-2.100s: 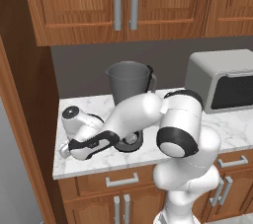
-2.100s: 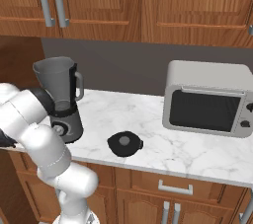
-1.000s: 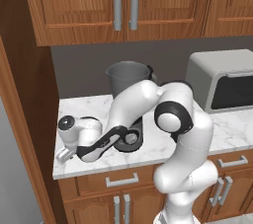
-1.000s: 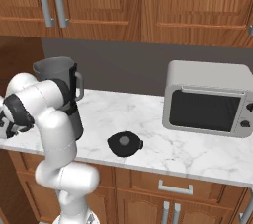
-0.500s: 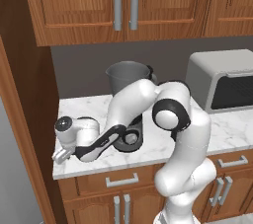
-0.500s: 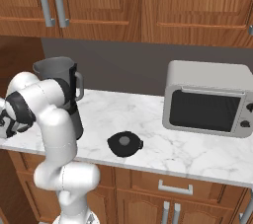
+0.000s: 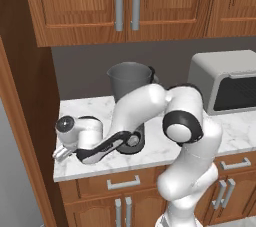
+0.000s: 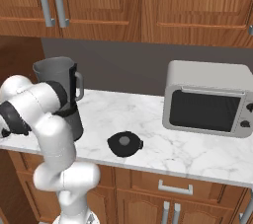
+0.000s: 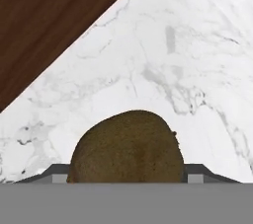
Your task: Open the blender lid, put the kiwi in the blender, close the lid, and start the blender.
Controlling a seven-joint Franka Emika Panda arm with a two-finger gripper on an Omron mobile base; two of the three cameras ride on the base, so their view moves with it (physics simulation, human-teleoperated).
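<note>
The brown, fuzzy kiwi [image 9: 127,149] is held just above the white marble counter [image 9: 188,60] and fills the space between my fingertips in the hand view. My gripper [image 7: 60,153] is down at the counter's front left corner, and its fingers [image 9: 59,173] press against both sides of the fruit. The blender [image 7: 131,83] stands just right of the hand, its smoky jar open at the top. Its silver knob shows behind my forearm. The blender lid [image 8: 124,143] rests flat on the counter to the right of the blender [image 8: 59,90].
A grey toaster oven [image 8: 210,99] sits at the counter's right end. A tall wooden side panel [image 7: 25,96] bounds the counter on the left, close to the hand. Wooden wall cabinets [image 7: 125,1] hang above, and drawers [image 7: 122,183] are below.
The hand has risen a little at the counter's left front corner. The jaws have drawn in around the kiwi.
</note>
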